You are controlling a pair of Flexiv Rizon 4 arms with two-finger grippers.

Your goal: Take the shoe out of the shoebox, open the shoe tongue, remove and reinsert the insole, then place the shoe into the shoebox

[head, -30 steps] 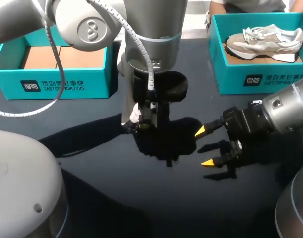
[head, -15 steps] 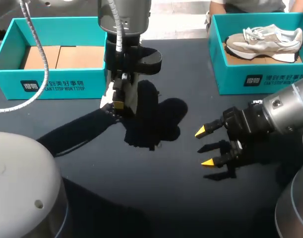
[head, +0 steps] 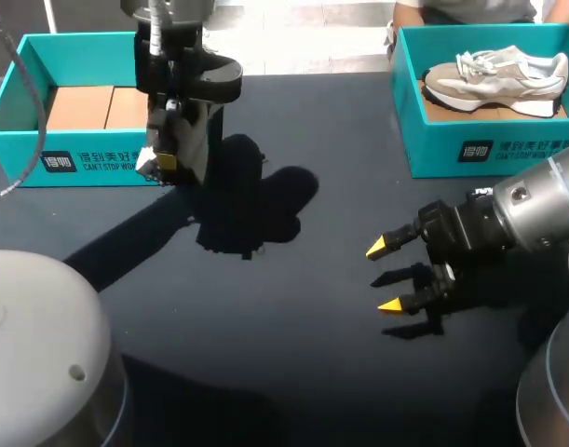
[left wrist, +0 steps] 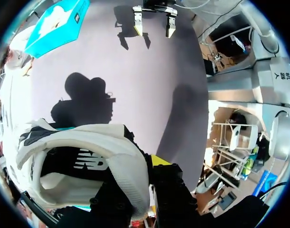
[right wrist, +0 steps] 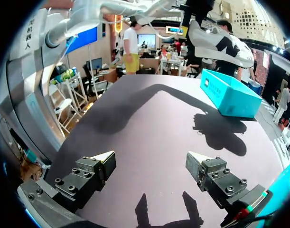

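Left gripper (head: pixel 165 164) is clamped on the black-and-white shoe (left wrist: pixel 116 147) and holds it aloft at the front right corner of the left shoebox (head: pixel 88 39). Right gripper (head: pixel 385 276) hangs wide open and empty above the table (head: pixel 293 372). Recommended: bring the shoe fully over the box floor, level the sole, lower it clear of the walls, and release only once it rests.

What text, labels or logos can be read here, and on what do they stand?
Left teal cardboard shoebox, front wall: white logo and lettering, reading "得到美好事物" and "CAN'T STOP WON'T STOP".
Right teal cardboard shoebox, front wall: same white print.
Black-and-white shoe held in the left gripper: white side logo, not clearly legible.
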